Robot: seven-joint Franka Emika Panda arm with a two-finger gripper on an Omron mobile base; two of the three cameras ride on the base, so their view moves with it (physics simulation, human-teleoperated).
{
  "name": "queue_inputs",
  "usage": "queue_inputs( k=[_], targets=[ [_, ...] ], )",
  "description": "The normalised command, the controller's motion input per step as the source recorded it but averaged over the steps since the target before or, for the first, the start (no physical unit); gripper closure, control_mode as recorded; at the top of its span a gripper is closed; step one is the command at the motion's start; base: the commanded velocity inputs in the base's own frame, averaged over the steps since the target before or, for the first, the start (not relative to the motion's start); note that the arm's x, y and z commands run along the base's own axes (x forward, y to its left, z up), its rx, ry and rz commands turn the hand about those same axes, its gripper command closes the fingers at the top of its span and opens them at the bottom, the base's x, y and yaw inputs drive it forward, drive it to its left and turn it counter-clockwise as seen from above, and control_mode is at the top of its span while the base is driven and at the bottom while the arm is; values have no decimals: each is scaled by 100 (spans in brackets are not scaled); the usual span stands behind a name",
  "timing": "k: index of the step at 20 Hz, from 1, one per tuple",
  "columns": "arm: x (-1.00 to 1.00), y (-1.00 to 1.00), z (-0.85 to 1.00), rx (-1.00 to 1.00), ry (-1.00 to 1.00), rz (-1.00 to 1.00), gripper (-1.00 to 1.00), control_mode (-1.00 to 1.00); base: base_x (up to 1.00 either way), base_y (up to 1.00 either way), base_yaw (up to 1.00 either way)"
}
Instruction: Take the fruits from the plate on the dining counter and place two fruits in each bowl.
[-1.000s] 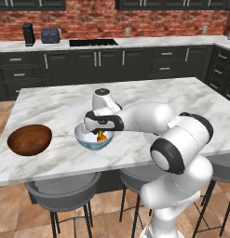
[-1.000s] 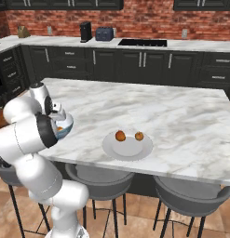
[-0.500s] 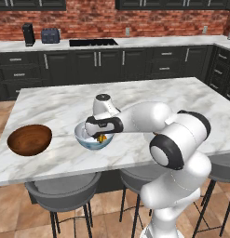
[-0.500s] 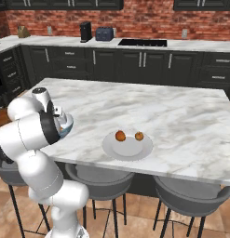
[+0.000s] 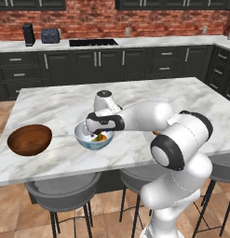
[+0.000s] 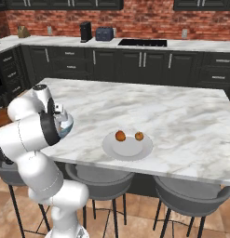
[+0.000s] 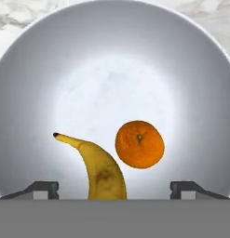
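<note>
- The gripper [image 7: 114, 188] hangs over the white-blue bowl [image 5: 92, 139] on the dining counter [image 5: 56, 109]; its jaws stand wide apart and hold nothing.
- In this bowl a banana [image 7: 104, 170] and an orange [image 7: 139, 143] lie just beside each other.
- The wooden bowl [image 5: 29, 139] stands to the left, well apart from the other bowl.
- On the plate [image 6: 128, 147] are two fruits: a red-orange one [image 6: 120, 135] and a smaller orange one [image 6: 139, 135], near each other.
</note>
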Motion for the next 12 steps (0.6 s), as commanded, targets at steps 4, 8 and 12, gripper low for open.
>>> queue_inputs(
  k=[4, 8, 12],
  targets=[
    [-16, -33, 92, 0, 0, 0, -100, -100, 0, 0, 0],
    [-32, -82, 39, 0, 0, -10, -100, -100, 0, 0, 0],
    [-22, -100, 6, 0, 0, -3, -100, -100, 0, 0, 0]
  ],
)
